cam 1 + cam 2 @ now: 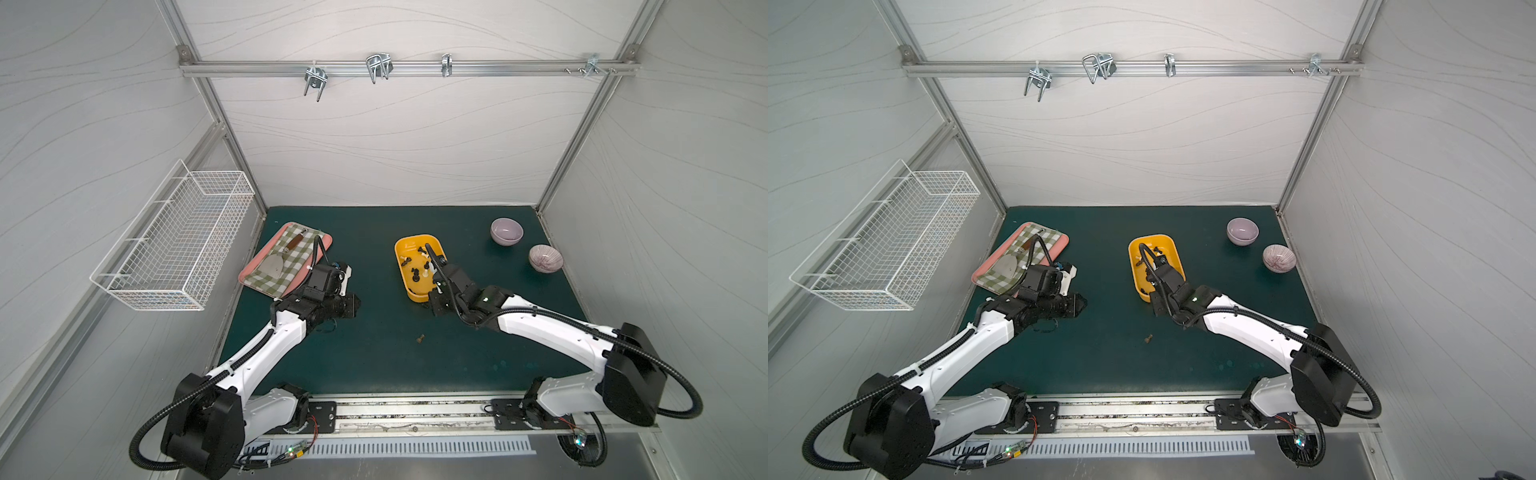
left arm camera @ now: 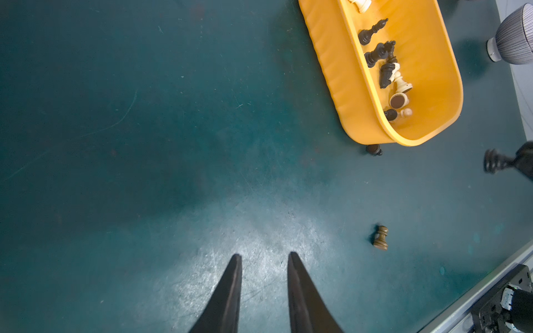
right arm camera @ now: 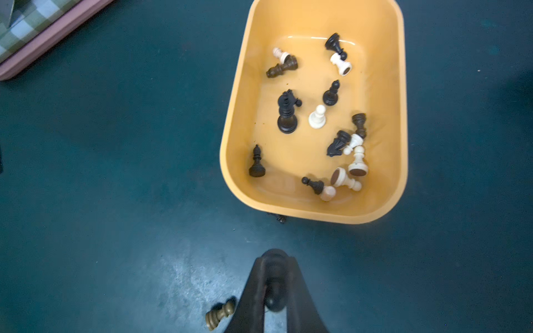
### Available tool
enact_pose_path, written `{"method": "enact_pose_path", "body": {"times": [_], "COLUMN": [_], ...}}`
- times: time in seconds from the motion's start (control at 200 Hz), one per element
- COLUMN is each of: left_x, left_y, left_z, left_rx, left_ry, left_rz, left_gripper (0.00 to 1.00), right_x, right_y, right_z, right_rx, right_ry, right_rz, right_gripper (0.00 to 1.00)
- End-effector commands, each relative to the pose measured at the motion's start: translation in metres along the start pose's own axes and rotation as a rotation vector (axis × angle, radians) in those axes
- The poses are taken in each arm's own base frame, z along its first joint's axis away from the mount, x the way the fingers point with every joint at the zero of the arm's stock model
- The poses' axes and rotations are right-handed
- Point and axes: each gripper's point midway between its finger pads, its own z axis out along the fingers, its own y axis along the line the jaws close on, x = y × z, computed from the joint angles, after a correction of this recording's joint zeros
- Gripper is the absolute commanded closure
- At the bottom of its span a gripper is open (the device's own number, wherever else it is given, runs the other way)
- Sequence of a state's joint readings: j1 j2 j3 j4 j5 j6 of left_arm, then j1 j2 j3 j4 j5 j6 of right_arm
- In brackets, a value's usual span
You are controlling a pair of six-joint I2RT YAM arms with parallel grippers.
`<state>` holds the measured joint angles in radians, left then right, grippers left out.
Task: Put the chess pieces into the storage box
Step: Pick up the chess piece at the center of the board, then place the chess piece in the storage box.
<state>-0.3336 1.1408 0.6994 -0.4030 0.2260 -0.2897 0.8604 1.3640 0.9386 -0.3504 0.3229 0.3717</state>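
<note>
Over on the centre-right of the green mat (image 1: 374, 365), both top views show the storage box (image 1: 415, 237) w/ its long axis running roughly near-to-far and a bunch of chess pieces (image 1: 414, 272) already inside. The right arm (image 1: 540, 328) reaches in to the box's near end, but its wrist covers the jaws from up there, so no read on the grip from this angle. One brown piece (image 1: 420, 339) lies tipped over on the mat, near of the box, between the two arms.

Left wrist cam: the left gripper (image 2: 264, 255) is parted w/ nothing between the fingers, over bare mat. The brown piece is off to its right and the box is further on. A stray dark piece (image 2: 374, 150) sits on the mat at the box's near wall, touching or just beside it, hard to tell tbh.

Right wrist cam: the right gripper (image 3: 274, 265) is clamped on a held dark piece (image 3: 274, 285). The box lies straight ahead on the far side, its near rim not far past the fingertips. So imo the next move is a short carry far-ward over that rim, then let go. The right arm's clearly the closer one to the box, and the left is free for the brown piece.
</note>
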Motion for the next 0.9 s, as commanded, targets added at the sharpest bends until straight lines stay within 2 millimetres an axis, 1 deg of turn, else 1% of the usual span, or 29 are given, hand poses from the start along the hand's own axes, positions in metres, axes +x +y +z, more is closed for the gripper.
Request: {"method": "enact_pose_path", "body": {"times": [0.0, 0.225, 0.355, 0.42, 0.465, 0.545, 0.605, 0.62, 0.685, 0.79, 0.895], "left_x": [-0.009, -0.007, -0.006, -0.006, -0.006, -0.007, -0.006, -0.007, -0.007, -0.007, -0.007], "left_y": [-0.004, -0.004, -0.004, -0.005, -0.005, -0.005, -0.006, -0.006, -0.007, -0.008, -0.009], "left_z": [-0.003, 0.000, 0.003, 0.003, 0.003, 0.003, 0.002, 0.002, 0.001, -0.001, -0.003], "left_rx": [0.018, 0.020, 0.022, 0.026, 0.029, 0.030, 0.031, 0.032, 0.035, 0.039, 0.046], "left_ry": [-0.017, -0.006, 0.002, 0.004, 0.005, 0.004, 0.004, 0.003, 0.002, -0.004, -0.006], "left_rz": [0.000, -0.001, -0.003, -0.006, -0.006, -0.006, -0.006, -0.006, -0.005, -0.003, -0.002], "left_gripper": [0.71, 0.71, 0.71, 0.71, 0.71, 0.71, 0.71, 0.71, 0.71, 0.71, 0.71], "right_x": [-0.018, -0.045, -0.064, -0.071, -0.078, -0.085, -0.087, -0.091, -0.097, -0.103, -0.104], "right_y": [-0.011, -0.038, -0.051, -0.056, -0.057, -0.059, -0.060, -0.061, -0.063, -0.067, -0.072], "right_z": [-0.006, 0.008, 0.023, 0.036, 0.044, 0.063, 0.078, 0.081, 0.093, 0.112, 0.127], "right_rx": [-0.002, 0.011, 0.018, 0.025, 0.028, 0.037, 0.038, 0.038, 0.043, 0.053, 0.065], "right_ry": [-0.025, -0.048, -0.056, -0.046, -0.043, -0.032, -0.013, -0.017, -0.010, 0.000, 0.020], "right_rz": [-0.002, 0.028, 0.039, 0.038, 0.029, 0.005, 0.005, 0.007, 0.013, 0.019, 0.027], "right_gripper": [0.85, 0.85, 0.85, 0.85, 0.85, 0.85, 0.85, 0.85, 0.85, 0.85, 0.85]}}
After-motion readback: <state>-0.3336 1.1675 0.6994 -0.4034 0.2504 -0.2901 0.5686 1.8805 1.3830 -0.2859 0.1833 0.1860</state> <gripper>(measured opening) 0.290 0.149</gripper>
